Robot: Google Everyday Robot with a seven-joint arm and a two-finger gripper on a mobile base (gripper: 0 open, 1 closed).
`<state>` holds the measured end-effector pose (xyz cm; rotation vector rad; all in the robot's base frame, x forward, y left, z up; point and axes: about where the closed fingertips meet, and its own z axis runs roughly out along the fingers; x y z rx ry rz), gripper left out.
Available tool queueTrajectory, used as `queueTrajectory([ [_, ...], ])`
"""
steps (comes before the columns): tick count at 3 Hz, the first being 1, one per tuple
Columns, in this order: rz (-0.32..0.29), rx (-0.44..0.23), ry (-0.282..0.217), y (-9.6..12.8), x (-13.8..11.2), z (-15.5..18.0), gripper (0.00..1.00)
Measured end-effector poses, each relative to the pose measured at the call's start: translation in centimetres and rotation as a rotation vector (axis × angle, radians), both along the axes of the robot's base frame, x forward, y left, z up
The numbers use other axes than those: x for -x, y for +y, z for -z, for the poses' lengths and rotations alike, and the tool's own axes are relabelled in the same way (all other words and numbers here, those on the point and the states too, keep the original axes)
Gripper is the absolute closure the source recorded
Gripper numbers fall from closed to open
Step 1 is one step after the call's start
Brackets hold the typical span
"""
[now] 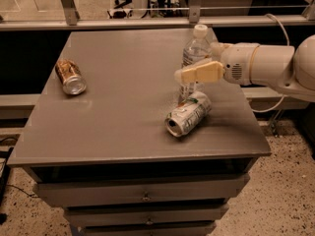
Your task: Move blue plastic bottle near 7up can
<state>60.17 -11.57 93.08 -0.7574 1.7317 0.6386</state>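
The blue plastic bottle [196, 50], clear with a white cap, stands upright at the right side of the grey table [123, 117]. My gripper [191, 74] reaches in from the right and is open around the bottle's middle; one cream finger [199, 73] crosses in front of the bottle. The 7up can [188, 114], silvery-white with green and red markings, lies on its side just in front of the bottle's base, its open end facing front-left. The bottle's bottom sits right behind the can.
A brown can [70, 76] lies on its side at the table's left. A rail with metal posts [147, 22] runs behind the table. Drawers [142, 195] are below the top. The table's right edge is close to the can.
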Motion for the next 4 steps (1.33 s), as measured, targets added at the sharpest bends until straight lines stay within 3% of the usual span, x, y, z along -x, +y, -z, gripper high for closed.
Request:
queueTrajectory([
  [1, 0.003, 0.002, -0.011, -0.2, 0.3, -0.6, 0.00],
  [3, 0.014, -0.035, -0.118, -6.1, 1.9, -8.3, 0.00],
  [4, 0.009, -0.036, -0.131, -6.2, 2.0, -9.3, 0.00],
])
